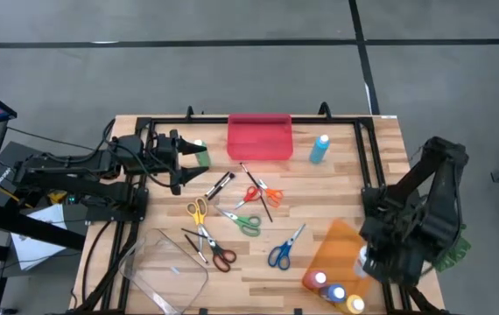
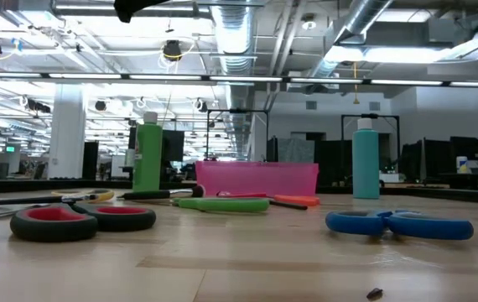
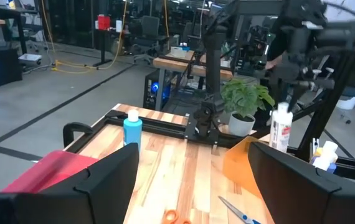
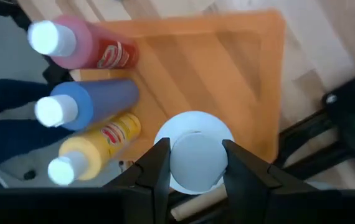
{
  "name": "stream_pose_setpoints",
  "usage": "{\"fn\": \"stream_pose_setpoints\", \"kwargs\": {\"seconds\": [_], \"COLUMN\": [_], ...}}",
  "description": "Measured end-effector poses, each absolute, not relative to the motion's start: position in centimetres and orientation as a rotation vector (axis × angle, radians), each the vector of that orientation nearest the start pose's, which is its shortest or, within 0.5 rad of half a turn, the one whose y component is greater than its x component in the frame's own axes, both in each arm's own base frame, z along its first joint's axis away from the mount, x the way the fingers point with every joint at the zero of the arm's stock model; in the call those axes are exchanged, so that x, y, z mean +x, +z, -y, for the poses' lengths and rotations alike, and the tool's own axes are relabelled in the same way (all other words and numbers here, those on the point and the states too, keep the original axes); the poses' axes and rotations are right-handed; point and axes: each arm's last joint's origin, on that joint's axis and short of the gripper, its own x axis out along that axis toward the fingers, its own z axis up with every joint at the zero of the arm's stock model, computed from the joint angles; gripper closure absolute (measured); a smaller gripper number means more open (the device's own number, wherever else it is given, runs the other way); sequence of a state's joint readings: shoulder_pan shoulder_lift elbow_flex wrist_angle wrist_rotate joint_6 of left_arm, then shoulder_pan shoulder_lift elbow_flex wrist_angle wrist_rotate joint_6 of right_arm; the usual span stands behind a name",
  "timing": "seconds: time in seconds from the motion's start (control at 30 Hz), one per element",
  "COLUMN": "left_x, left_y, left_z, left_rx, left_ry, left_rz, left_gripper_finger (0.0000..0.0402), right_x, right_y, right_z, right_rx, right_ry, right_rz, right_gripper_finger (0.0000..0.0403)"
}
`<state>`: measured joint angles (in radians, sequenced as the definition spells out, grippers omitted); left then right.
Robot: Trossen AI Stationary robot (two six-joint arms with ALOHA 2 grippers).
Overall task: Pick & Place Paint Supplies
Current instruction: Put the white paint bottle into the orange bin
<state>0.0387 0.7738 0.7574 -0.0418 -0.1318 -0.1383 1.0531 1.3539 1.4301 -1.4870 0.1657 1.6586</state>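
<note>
The white bottle (image 4: 194,157) is held upright by the right gripper (image 4: 195,163) directly above the orange tray (image 4: 227,81), beside three bottles already standing there.

Pale wood-plank worktop (image 1: 337,188) with a black frame. Pink-red tray (image 1: 259,137) at the far edge, see-through orange tray (image 1: 341,249) by the near right corner, clear tray (image 1: 166,271) near left. Green bottle (image 1: 200,156), turquoise-blue bottle (image 1: 319,149), both white-capped. Red (image 4: 87,46), blue (image 4: 90,102) and yellow (image 4: 96,146) bottles in the orange tray, white caps too, plus a white bottle (image 4: 193,155). Scissors: yellow (image 1: 198,211), orange (image 1: 268,194), green (image 1: 245,222), red (image 1: 220,257), blue (image 1: 281,252) handles. Dark sticks (image 1: 219,185).
</note>
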Motion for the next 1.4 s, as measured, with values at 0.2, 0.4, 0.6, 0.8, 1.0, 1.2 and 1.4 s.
{"fn": "stream_pose_setpoints", "kwargs": {"seconds": [0.2, 0.4, 0.6, 0.8, 1.0, 1.2, 1.4], "left_x": [17.3, 17.3, 17.3, 17.3, 17.3, 17.2, 17.2], "left_y": [33.8, 33.9, 33.9, 33.9, 33.9, 33.9, 33.9], "left_z": [-1.1, -1.2, -1.2, -1.3, -1.3, -1.4, -1.4], "left_rx": [-0.134, -0.134, -0.134, -0.133, -0.133, -0.133, -0.133], "left_ry": [0.209, 0.226, 0.239, 0.265, 0.265, 0.282, 0.283], "left_rz": [-0.044, -0.037, -0.036, -0.034, -0.034, -0.032, -0.031], "left_gripper_finger": [0.0103, 0.0103, 0.0103, 0.0103, 0.0103, 0.0103, 0.0103], "right_x": [10.5, 9.7, 9.2, 9.1, 9.2, 9.0, 8.9], "right_y": [32.2, 30.6, 29.5, 28.2, 27.3, 27.3, 27.3], "right_z": [-21.8, -23.9, -25.3, -25.9, -26.0, -25.8, -25.8], "right_rx": [0.559, 0.582, 0.607, 0.655, 0.664, 0.636, 0.642], "right_ry": [-0.468, -0.552, -0.575, -0.595, -0.566, -0.586, -0.582], "right_rz": [-1.258, -1.236, -1.183, -1.153, -1.144, -1.149, -1.166], "right_gripper_finger": [0.0288, 0.0278, 0.0287, 0.0276, 0.0285, 0.0274, 0.0282]}}
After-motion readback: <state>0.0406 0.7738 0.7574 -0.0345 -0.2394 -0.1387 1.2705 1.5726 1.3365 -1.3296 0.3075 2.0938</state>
